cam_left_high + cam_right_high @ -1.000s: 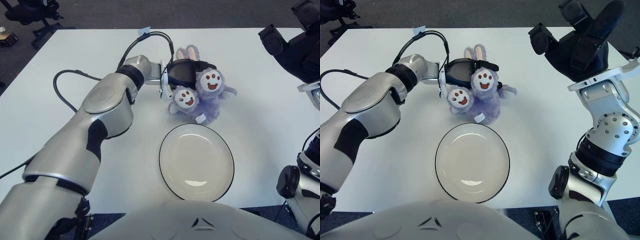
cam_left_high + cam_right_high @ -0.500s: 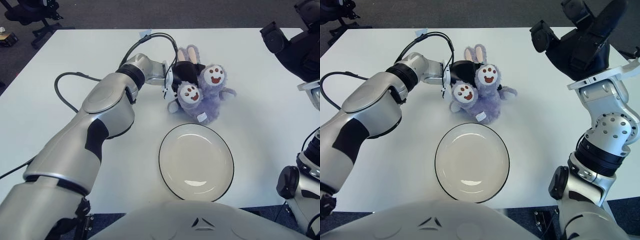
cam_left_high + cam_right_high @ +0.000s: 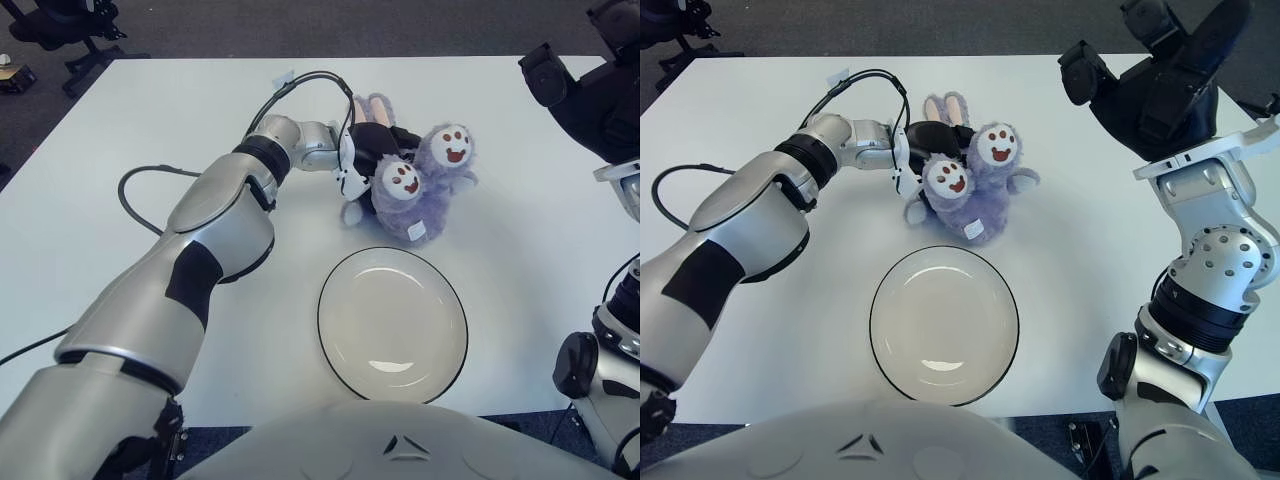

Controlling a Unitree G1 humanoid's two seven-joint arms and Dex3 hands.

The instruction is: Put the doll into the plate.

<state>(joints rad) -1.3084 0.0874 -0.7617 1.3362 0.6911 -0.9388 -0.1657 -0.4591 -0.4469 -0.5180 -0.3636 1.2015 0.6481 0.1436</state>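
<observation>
A purple plush bunny doll (image 3: 418,196) lies on its back on the white table, its two smiling foot soles facing up and its ears pointing to the far side. My left hand (image 3: 374,141) reaches in from the left, and its black fingers are still open around the doll's upper body just below the ears. A white plate with a dark rim (image 3: 392,325) sits empty on the near side of the doll, a short gap away. My right hand (image 3: 1148,82) is raised at the far right, off the table, holding nothing.
A black cable (image 3: 300,80) loops over the table along my left forearm. The table's (image 3: 120,120) far edge runs just beyond the doll. Office chair bases (image 3: 60,30) stand on the dark floor at the far left.
My left hand has turned but hardly moved from its place at the doll. The doll has shifted right and turned, its foot soles now higher and farther right. The right hand has barely moved.
</observation>
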